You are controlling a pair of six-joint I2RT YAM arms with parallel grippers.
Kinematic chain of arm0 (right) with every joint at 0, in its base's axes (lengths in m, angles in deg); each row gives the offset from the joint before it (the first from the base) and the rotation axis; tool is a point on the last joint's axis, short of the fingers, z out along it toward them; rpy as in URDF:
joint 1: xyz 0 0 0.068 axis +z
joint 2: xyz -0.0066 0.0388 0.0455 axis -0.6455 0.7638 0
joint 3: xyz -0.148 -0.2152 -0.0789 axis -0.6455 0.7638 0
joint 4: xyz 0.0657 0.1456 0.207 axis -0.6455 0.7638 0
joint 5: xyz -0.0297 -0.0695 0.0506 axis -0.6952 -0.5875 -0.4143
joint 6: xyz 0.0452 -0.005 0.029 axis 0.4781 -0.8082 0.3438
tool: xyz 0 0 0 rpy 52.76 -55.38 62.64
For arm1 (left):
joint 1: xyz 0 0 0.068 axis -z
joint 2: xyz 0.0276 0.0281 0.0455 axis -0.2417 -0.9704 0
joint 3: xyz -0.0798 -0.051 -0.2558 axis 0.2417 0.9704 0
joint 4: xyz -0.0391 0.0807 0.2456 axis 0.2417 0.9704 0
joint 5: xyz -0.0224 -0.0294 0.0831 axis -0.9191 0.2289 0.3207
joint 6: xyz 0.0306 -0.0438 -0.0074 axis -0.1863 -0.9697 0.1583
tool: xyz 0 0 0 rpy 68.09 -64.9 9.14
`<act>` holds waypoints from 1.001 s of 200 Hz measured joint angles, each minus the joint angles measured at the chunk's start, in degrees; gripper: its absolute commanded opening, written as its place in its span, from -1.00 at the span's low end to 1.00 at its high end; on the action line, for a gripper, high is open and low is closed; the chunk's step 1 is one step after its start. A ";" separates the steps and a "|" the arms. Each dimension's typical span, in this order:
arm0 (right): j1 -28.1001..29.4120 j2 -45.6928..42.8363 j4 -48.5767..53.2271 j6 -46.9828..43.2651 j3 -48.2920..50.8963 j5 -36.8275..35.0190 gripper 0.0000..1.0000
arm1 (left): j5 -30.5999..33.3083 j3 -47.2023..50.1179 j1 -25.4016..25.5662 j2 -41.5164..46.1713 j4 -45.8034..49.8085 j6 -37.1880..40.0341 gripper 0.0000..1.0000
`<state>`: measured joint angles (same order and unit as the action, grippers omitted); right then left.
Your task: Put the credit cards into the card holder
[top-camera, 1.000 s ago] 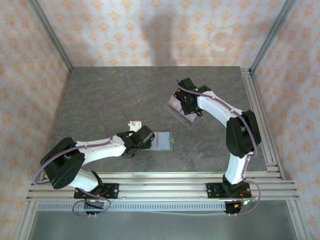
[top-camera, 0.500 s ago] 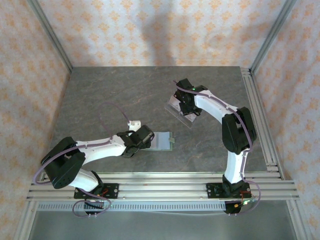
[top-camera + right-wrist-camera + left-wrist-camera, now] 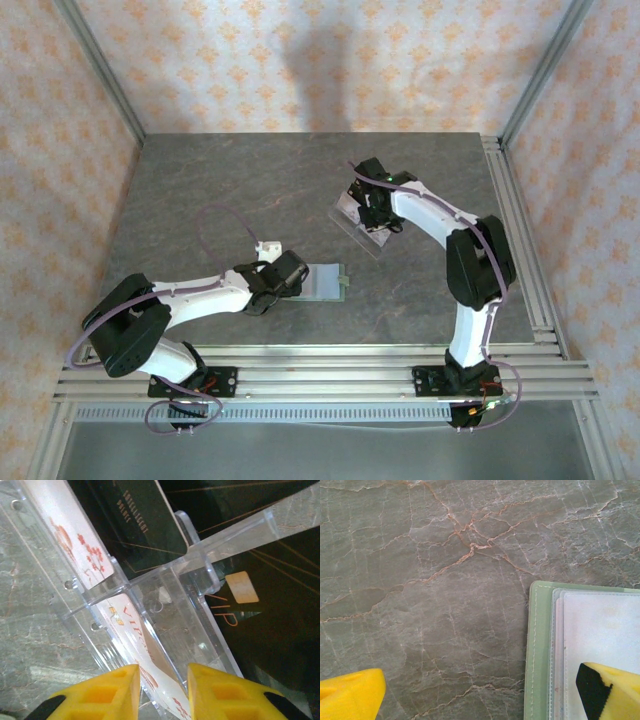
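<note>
Grey veined counter (image 3: 250,190) enclosed by patterned walls (image 3: 300,60), card holder (image 3: 326,282) laid flat beside left fingers (image 3: 292,272), right fingers (image 3: 372,207) positioned at clear stand (image 3: 350,222), left wrist view, left fingers spread wide, one over the card holder's pale inside, right wrist view, credit card (image 3: 131,630) in the stand flanked by right fingers, grip not determinable

A sage-green, soft, stitched folding wallet (image 3: 536,645) lies open and flat, clear inner sleeve upward, partly beneath one fingertip of the left claw (image 3: 482,687). A thin white rectangular card with red VIP lettering (image 3: 131,630) stands tilted between the fingertips of the right claw (image 3: 162,690). A white flower-printed card (image 3: 75,540) stands just beyond that claw.
</note>
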<state>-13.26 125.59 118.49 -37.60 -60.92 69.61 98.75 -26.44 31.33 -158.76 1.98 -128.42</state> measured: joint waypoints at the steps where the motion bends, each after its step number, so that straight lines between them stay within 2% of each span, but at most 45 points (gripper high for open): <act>1: 0.00 -0.04 0.00 0.00 0.02 0.04 -0.47 | 0.00 0.00 0.00 0.00 0.00 0.00 1.00; 30: 0.00 -0.74 0.02 0.37 0.28 1.16 -0.62 | 0.00 0.00 0.00 0.00 0.00 0.00 0.99; 81: 0.00 -1.07 0.02 0.35 0.68 2.93 -0.57 | 0.00 0.00 0.00 -0.02 0.00 0.00 0.99; 127: -0.07 -1.07 -0.02 0.33 0.83 3.17 -0.60 | 0.00 0.00 0.00 -0.02 0.00 0.00 0.99; 200: -0.74 -1.07 0.02 -1.16 0.79 3.91 -0.85 | 0.00 0.00 0.00 -0.02 0.00 0.00 0.99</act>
<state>-14.01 124.52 118.51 -38.76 -60.13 73.52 98.75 -26.44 31.33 -158.78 1.98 -128.42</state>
